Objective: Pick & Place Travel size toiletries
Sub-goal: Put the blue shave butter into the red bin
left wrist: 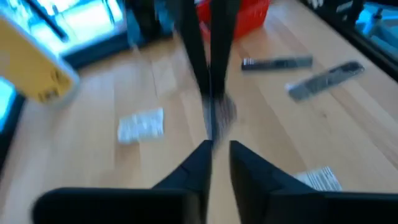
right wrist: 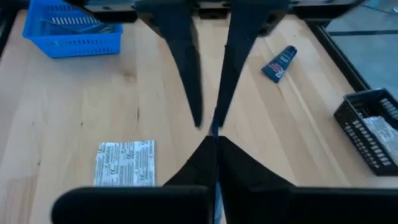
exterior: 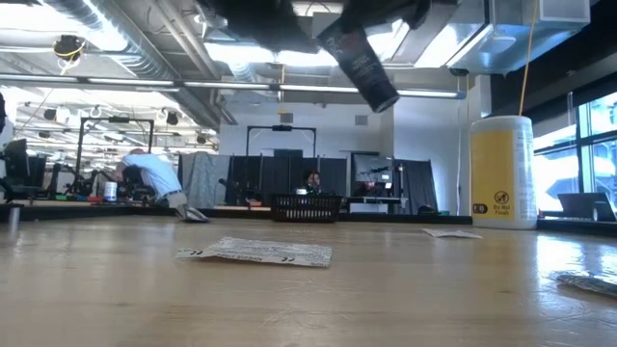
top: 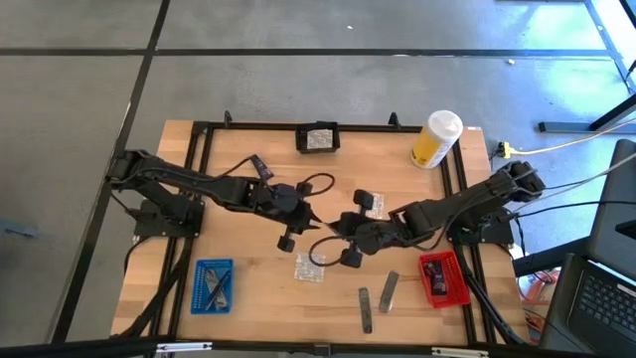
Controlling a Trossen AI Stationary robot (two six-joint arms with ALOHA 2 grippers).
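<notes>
Where the two arms meet above the middle of the wooden worktop (top: 248, 298), the right gripper (right wrist: 216, 140) is clenched on the thin flat end of a dark tube (exterior: 362, 63), which hangs tilted in the air. The left gripper (left wrist: 221, 144) stands just beside it, fingers slightly parted. A second tube (top: 260, 167), two flat grey sticks (top: 366, 308) and two crinkled foil sachets (top: 310, 267) lie on the wood.

Foil sachets (top: 310, 267) lie flat mid-table, two grey sticks (top: 389, 290) nearer the front edge, a dark tube (right wrist: 279, 64) apart.
</notes>
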